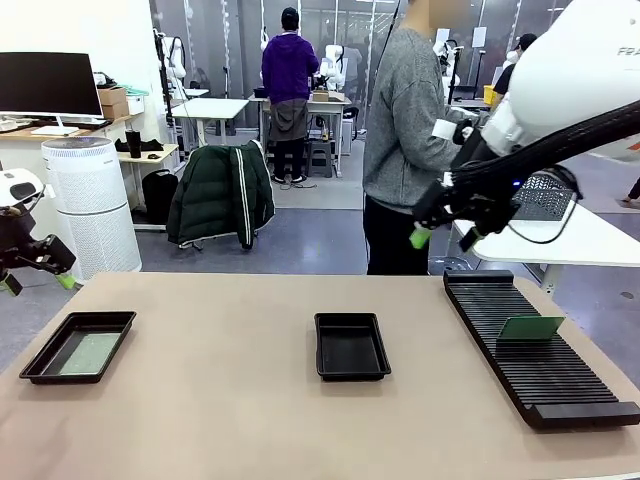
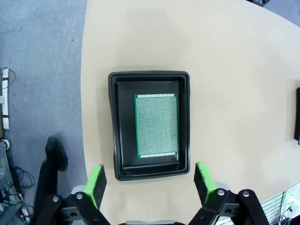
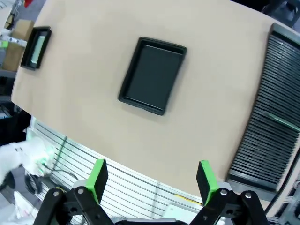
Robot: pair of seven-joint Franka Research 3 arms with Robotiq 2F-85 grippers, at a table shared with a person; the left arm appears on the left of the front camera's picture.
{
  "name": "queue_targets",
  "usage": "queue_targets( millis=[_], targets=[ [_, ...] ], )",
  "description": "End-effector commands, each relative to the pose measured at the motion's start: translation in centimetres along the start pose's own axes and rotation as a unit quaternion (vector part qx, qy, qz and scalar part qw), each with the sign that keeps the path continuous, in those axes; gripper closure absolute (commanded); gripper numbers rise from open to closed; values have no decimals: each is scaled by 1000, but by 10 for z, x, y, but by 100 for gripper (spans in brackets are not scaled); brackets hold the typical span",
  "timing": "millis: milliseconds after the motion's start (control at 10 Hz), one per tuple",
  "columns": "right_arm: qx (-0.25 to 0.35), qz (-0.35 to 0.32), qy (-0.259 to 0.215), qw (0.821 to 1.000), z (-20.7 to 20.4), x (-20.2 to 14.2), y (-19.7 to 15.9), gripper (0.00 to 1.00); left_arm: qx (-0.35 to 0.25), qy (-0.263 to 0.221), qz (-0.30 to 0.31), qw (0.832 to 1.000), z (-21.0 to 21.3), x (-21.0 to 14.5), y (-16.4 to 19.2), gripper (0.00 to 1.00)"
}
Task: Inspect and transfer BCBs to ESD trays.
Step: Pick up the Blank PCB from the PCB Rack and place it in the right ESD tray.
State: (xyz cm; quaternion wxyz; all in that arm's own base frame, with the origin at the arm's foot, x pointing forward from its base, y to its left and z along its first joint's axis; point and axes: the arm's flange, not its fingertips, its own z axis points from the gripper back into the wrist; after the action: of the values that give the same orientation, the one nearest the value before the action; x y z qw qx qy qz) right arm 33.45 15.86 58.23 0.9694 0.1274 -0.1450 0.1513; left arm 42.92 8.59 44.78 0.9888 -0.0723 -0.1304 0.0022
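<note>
A black ESD tray [image 1: 40, 364] at the table's left holds a green BCB [image 1: 88, 352] lying flat. In the left wrist view that tray [image 2: 113, 126] and its BCB [image 2: 156, 125] lie ahead of my left gripper [image 2: 150, 180], which hangs open and empty. From the front, the left gripper [image 1: 37, 283] is off the table's left edge. A second ESD tray [image 1: 351, 348] sits empty mid-table. Another BCB [image 1: 530, 328] stands in the ribbed rack [image 1: 535, 375]. High over the table's far right, my right gripper [image 1: 444, 239] is open and empty. Its wrist view shows the empty tray [image 3: 152, 75] far below.
The long black slotted rack [image 3: 274, 93] runs along the table's right side. A person in a grey sweater [image 1: 405, 140] stands behind the far edge, close to the right arm. A white air purifier [image 1: 95, 200] stands off the left corner. Bare tabletop lies between the trays.
</note>
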Motion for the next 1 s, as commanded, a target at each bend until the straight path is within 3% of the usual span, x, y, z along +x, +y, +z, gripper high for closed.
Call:
queue_targets(
  millis=[0,500,700,900],
  targets=[
    [-26,52,4,998,13,-9,-30,0,3,0,-2,1000,-1,1,3,0],
    [-53,205,41,977,44,-29,-115,0,3,0,-2,1000,-1,1,3,0],
    [-49,271,62,959,51,-39,-145,0,3,0,-2,1000,-1,1,3,0],
    [-59,363,84,926,53,-51,-168,0,3,0,-2,1000,-1,1,3,0]
  ],
)
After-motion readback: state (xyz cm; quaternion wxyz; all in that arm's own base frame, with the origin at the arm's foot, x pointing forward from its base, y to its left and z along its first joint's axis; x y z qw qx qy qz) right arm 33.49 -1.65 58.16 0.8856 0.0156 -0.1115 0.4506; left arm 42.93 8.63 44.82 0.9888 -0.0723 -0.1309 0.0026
